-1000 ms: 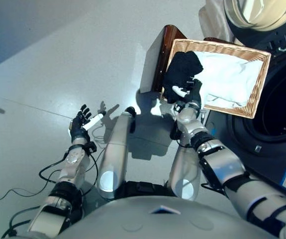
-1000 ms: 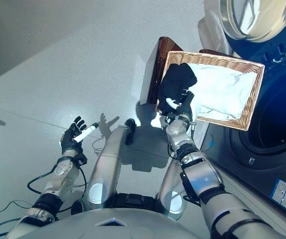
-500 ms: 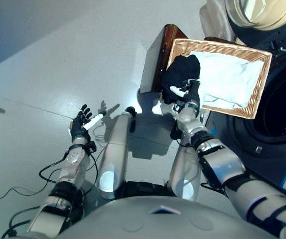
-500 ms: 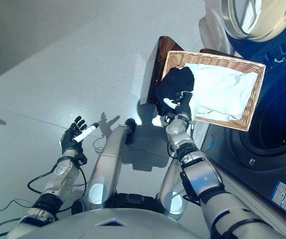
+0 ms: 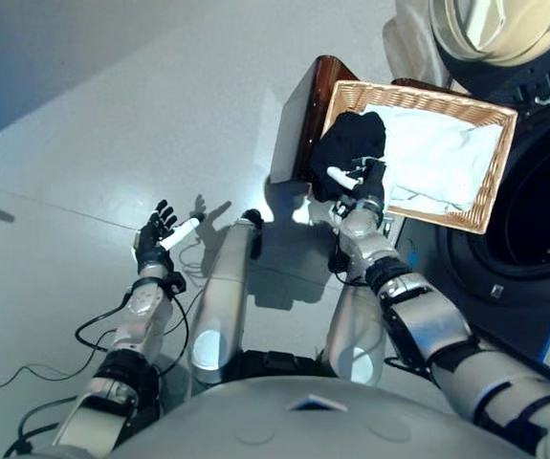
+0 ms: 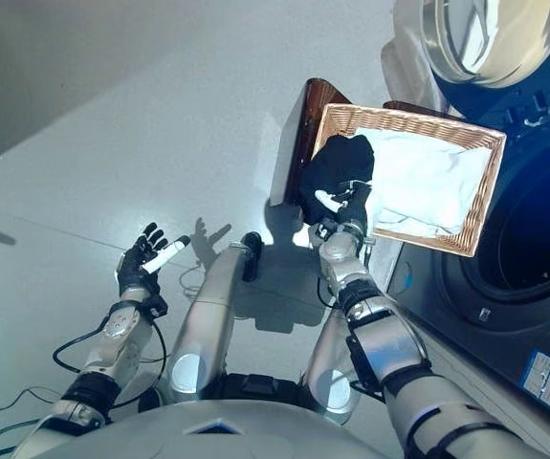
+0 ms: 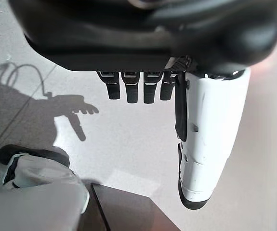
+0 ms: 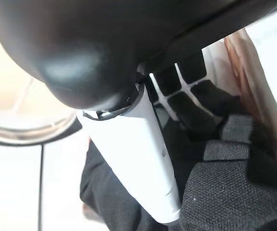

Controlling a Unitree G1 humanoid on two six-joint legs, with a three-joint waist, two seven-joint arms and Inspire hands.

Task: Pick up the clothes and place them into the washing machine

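A black garment is bunched at the near left corner of a wicker basket, partly over its rim. A white cloth fills the remainder of the basket. My right hand is at that corner, its fingers curled into the black garment and its white-covered thumb lying against it. The washing machine's dark drum opening lies just right of the basket, with its round door swung open above. My left hand hangs open over the bare floor far to the left, holding nothing.
The basket rests on a dark brown wooden stand whose side panel faces left. The washing machine's dark front runs along the right side. Grey floor spreads to the left and front.
The black garment is still bunched at the corner, now with my right hand closed on it. The left hand has not moved.
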